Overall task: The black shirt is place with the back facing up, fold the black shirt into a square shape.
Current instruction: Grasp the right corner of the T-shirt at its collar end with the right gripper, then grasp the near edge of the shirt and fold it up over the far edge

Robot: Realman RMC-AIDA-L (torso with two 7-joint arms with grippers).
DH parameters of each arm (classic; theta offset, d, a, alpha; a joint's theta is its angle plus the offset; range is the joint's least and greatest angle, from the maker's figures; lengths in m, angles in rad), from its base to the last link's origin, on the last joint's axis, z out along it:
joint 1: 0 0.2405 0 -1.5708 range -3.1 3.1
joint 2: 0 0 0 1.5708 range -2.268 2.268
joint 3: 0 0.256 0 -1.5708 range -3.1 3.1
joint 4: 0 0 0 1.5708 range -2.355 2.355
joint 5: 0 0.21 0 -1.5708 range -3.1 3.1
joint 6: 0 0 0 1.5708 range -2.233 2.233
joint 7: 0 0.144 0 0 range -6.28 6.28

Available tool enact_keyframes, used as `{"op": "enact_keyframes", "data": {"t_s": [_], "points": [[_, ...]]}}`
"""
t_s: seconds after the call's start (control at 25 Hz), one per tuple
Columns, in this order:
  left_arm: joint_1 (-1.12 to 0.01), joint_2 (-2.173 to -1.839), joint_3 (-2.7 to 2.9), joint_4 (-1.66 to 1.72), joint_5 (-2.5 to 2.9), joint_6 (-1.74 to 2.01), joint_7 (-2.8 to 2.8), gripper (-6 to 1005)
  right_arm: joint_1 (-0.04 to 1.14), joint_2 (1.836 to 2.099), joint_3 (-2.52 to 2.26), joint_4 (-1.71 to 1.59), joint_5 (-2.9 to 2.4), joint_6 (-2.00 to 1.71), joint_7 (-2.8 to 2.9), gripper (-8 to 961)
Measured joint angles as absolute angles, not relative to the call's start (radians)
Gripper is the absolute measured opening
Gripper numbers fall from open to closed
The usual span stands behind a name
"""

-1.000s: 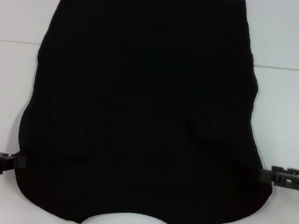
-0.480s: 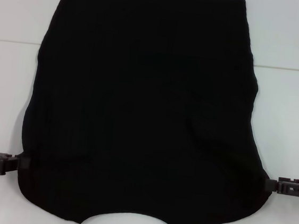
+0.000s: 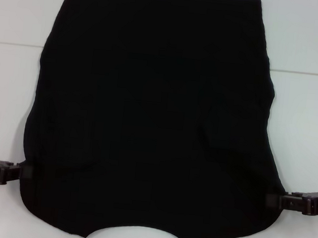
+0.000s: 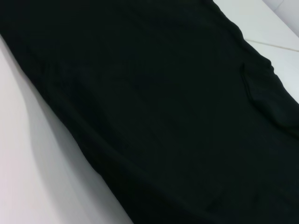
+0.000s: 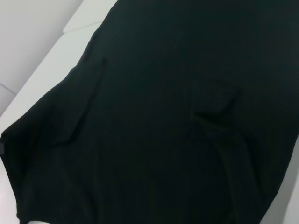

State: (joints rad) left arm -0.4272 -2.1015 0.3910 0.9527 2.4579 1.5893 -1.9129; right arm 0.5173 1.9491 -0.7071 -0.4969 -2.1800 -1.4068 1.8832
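The white table [image 3: 12, 109] fills the head view, and no container stands anywhere on it. The black shirt [image 3: 154, 113] lies flat across the middle of the frame, from the top edge to the bottom, sleeves already folded in so its sides run nearly straight, with the neckline curve at the bottom centre.

The 2 grippers sit low in the frame, 1 at each side of the shirt. The left gripper [image 3: 21, 171] at the lower left touches the shirt's edge as it did 1 second ago. The right gripper [image 3: 275, 200] at the lower right was already at the cloth half a second ago and has now come down a little, still meeting the edge. Whether either set of fingers is spread or pinching cloth, I cannot tell.

My reading: both arms are at work on the near corners for the lengthwise fold.
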Motion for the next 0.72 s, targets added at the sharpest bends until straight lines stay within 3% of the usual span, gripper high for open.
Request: {"op": "enact_keyframes", "data": {"t_s": [0.64, 0.72], "points": [[-0.422, -2.101, 0.354, 0.950, 2.453, 1.596, -1.937, 69, 0.472, 1.952, -0.681, -0.516, -2.177, -1.412, 1.863, 71], [-0.422, -2.101, 0.322, 0.950, 2.452, 1.618, -1.944, 69, 0.459, 1.947, -0.674, -0.516, -2.178, -1.424, 1.858, 57]]}}
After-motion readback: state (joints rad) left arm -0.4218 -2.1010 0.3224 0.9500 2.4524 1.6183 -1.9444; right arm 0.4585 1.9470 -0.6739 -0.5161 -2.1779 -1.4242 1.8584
